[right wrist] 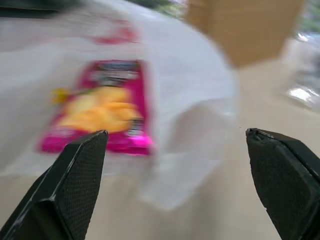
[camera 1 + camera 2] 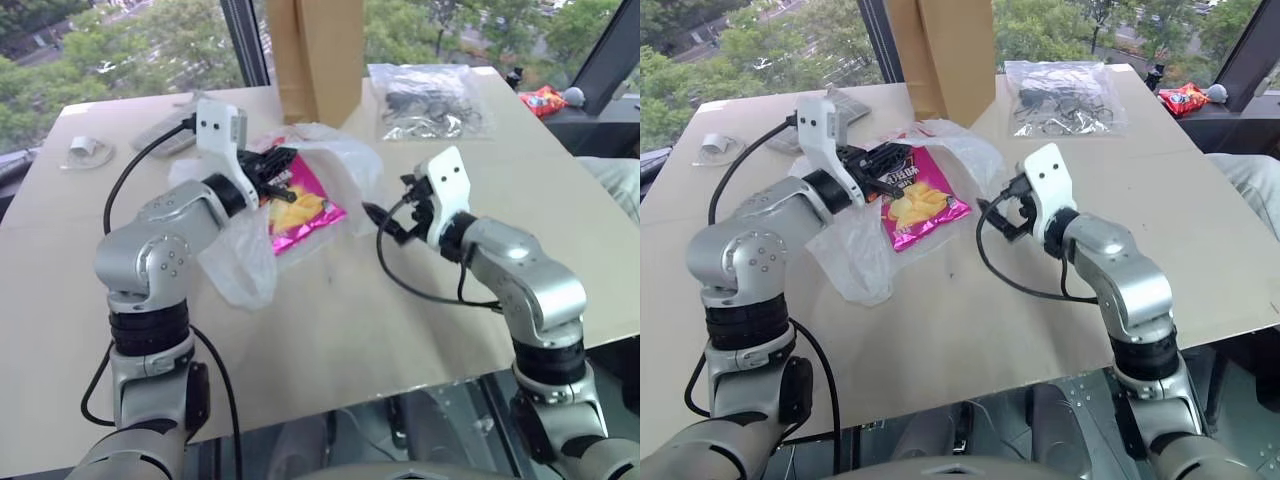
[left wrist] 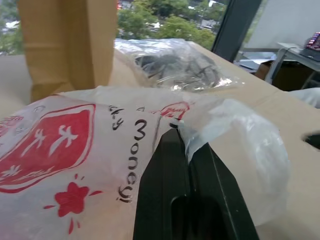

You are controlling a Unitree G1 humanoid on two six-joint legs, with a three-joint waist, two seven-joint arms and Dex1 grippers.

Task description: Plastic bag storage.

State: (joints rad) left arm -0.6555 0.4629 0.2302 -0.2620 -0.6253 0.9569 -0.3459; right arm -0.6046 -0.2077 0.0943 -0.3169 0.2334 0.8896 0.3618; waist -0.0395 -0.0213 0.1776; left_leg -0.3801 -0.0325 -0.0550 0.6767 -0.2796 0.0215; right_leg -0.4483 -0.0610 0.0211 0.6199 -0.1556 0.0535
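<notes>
On the table (image 2: 330,340), just in front of the tall brown paper bag (image 2: 315,55), lies the plastic bag (image 2: 240,260), crumpled and spread toward the robot, with a pink snack packet (image 2: 300,205) resting on or in it; which of the two I cannot tell from the head views. A clear pouch of dark cables (image 2: 430,100) sits to the robot's right of the paper bag, apart from the plastic bag.

Left gripper (image 2: 272,170): fingers pressed together, pinching a fold of the plastic bag's film; the left wrist view shows the film caught between the black fingers (image 3: 170,190), beside the red emblem. Right gripper (image 2: 1008,215): fingers spread wide, holding nothing, hanging to the right of the plastic bag and clear of it, the snack packet in front of it in its wrist view.

Judgement: step in hand looks like getting a second hold on the bag so it can be gathered or folded. To do it well:
- keep the left pinch firm; film is thin and slippery and may slide out.
- bring the right gripper in low to a free edge, not onto the packet.
- close on a bunched fold, not a single layer.
- watch that the packet does not snag or drag along.
</notes>
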